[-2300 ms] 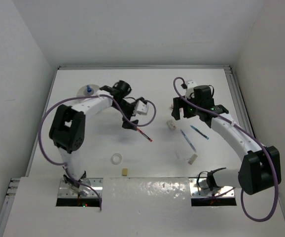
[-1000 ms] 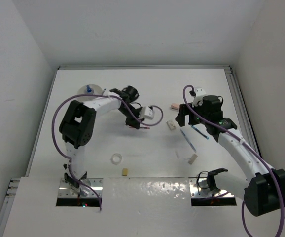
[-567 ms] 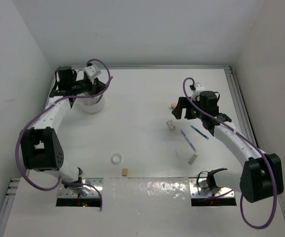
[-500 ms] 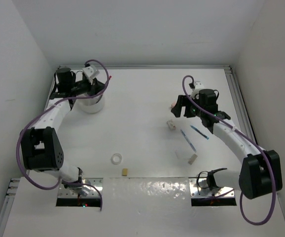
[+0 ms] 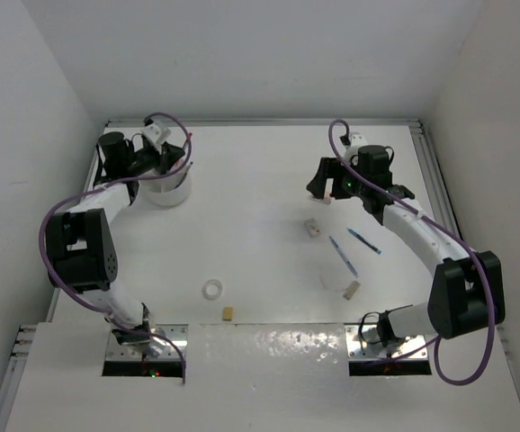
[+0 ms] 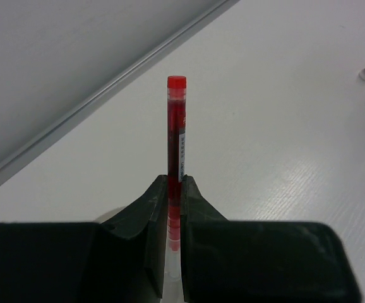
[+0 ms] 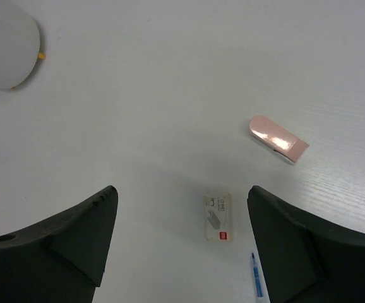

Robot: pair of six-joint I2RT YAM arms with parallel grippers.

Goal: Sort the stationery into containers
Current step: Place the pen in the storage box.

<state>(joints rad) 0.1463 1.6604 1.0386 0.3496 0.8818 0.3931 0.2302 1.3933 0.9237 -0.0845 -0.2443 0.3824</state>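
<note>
My left gripper (image 6: 176,183) is shut on a red pen (image 6: 176,132) that sticks out straight ahead of the jaws. In the top view that gripper (image 5: 164,162) hovers at the back left by the white bowl (image 5: 168,191). My right gripper (image 7: 179,237) is open and hangs above a small white box (image 7: 218,218), with the pink stapler (image 7: 278,139) beyond it. From above, the right gripper (image 5: 325,185) sits at the back right, just behind the white box (image 5: 312,228). Two blue pens (image 5: 343,256) (image 5: 364,239) lie near it.
A clear tape ring (image 5: 212,289), a small tan block (image 5: 228,313) and a pale block (image 5: 352,290) lie toward the near edge. The bowl (image 7: 5,44) shows at the right wrist view's top left corner. White walls enclose the table on three sides.
The left arm swung from the table's middle to the back left, carrying the red pen to the bowl. The right gripper shifted toward the back, staying open.
</note>
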